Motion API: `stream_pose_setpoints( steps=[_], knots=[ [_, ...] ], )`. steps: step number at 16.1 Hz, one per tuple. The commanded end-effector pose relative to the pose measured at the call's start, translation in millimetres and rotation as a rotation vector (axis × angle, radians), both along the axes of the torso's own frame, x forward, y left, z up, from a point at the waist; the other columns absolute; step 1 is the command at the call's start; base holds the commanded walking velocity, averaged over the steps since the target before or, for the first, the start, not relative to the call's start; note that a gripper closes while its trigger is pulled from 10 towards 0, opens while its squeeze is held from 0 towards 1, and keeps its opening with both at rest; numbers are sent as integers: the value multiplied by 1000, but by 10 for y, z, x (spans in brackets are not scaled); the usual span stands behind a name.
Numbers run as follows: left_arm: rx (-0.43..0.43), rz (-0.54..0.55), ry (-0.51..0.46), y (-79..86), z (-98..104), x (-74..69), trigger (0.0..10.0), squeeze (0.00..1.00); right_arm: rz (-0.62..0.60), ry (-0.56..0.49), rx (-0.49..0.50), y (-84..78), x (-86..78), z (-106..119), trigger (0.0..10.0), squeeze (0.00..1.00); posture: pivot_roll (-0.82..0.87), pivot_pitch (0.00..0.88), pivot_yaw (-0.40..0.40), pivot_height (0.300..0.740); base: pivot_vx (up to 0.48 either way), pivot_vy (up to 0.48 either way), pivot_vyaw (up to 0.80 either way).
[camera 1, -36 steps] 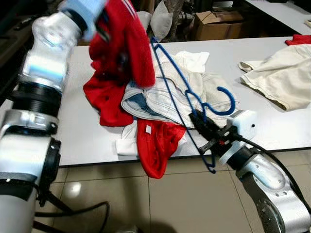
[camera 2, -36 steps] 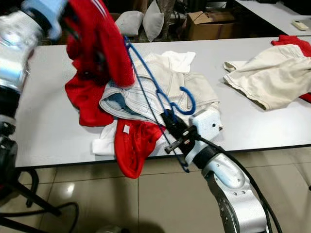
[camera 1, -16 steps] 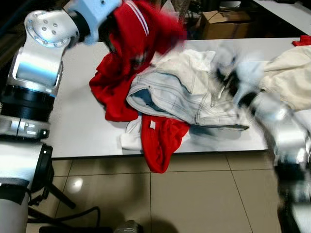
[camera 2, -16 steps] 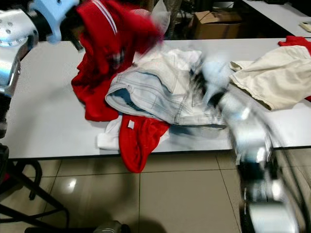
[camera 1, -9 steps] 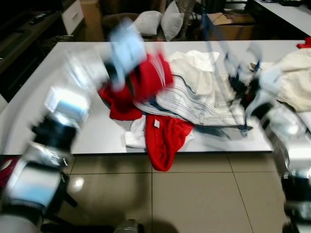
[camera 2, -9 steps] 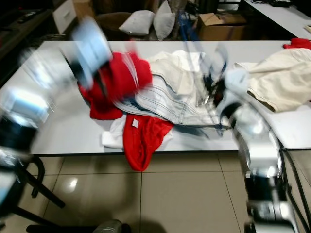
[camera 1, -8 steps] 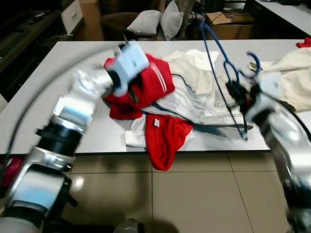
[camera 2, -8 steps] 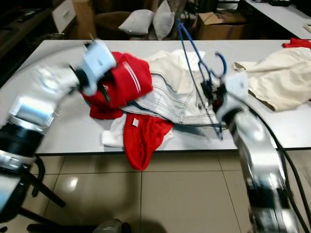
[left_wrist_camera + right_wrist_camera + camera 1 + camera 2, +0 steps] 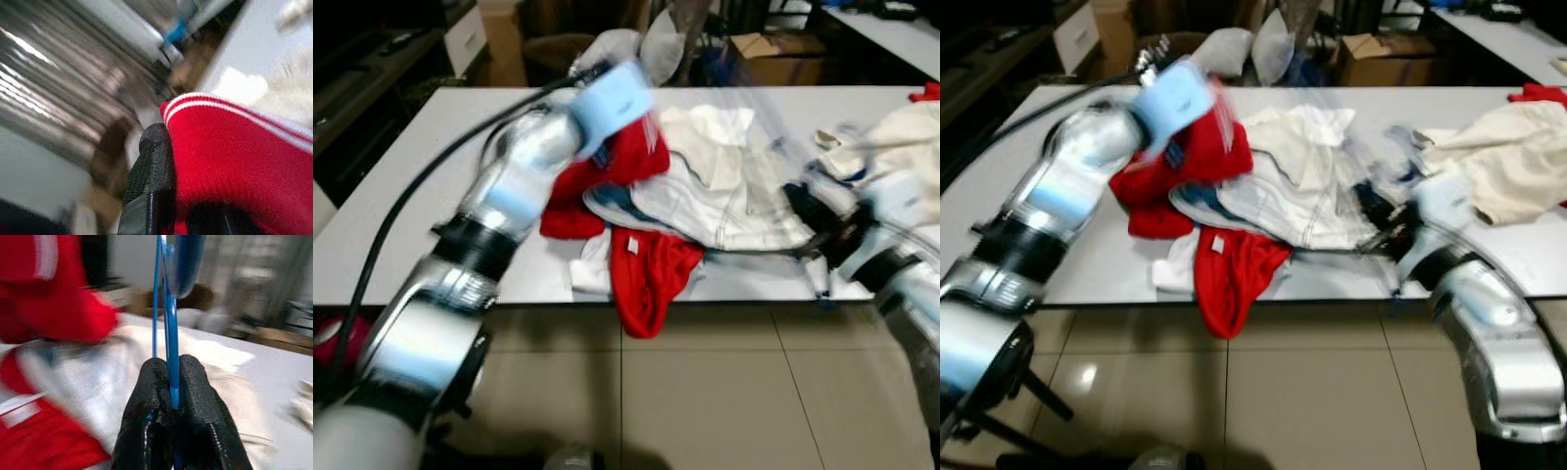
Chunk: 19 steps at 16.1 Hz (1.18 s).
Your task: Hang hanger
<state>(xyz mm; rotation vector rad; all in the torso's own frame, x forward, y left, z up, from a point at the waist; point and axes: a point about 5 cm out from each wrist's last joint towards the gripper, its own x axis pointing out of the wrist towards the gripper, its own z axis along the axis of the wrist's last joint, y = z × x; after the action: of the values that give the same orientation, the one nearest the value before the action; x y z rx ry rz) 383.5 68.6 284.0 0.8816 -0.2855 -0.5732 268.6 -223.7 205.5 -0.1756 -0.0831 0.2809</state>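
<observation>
The blue wire hanger (image 9: 168, 328) is pinched between the pressed-together black fingers of the right gripper (image 9: 171, 406), its wires running up from the pads; the grip appears to be taken low on the frame so that the hook end is left free for hanging. In the head views this gripper (image 9: 813, 220) is over the right side of the table, beside the white garments (image 9: 724, 186), and the hanger is smeared there into a pale blur. The red jumper (image 9: 234, 161) is clamped against a finger (image 9: 149, 181) of the left gripper (image 9: 168, 191), held over the clothes pile, probably to keep it clear of the hanger. No rail is visible. The hanger's hook is blurred and its shape cannot be made out.
</observation>
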Motion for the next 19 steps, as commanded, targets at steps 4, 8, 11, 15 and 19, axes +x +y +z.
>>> stream_pose_setpoints(
  steps=[4,8,11,15,19],
  knots=[
    [112,-251,376,-378,-875,-254,10000,1000,-87,11,11,-103,-50,16,10000,0,-34,0,82,740,0,0,0],
    [184,-228,467,-168,-1054,-248,10000,1000,-73,58,24,-1,-96,-93,10000,0,-33,0,77,740,0,0,0],
    [243,-234,461,52,-1042,-276,10000,1000,-66,66,28,11,-96,-97,10000,0,-33,0,77,740,0,0,0],
    [414,-130,322,559,-945,-211,10000,1000,-52,73,31,33,-88,-108,10000,0,-15,0,48,740,0,0,0],
    [450,-37,213,759,-844,-128,10000,0,-38,74,32,49,-69,-106,10000,0,-12,0,39,740,0,0,0]
  ],
)
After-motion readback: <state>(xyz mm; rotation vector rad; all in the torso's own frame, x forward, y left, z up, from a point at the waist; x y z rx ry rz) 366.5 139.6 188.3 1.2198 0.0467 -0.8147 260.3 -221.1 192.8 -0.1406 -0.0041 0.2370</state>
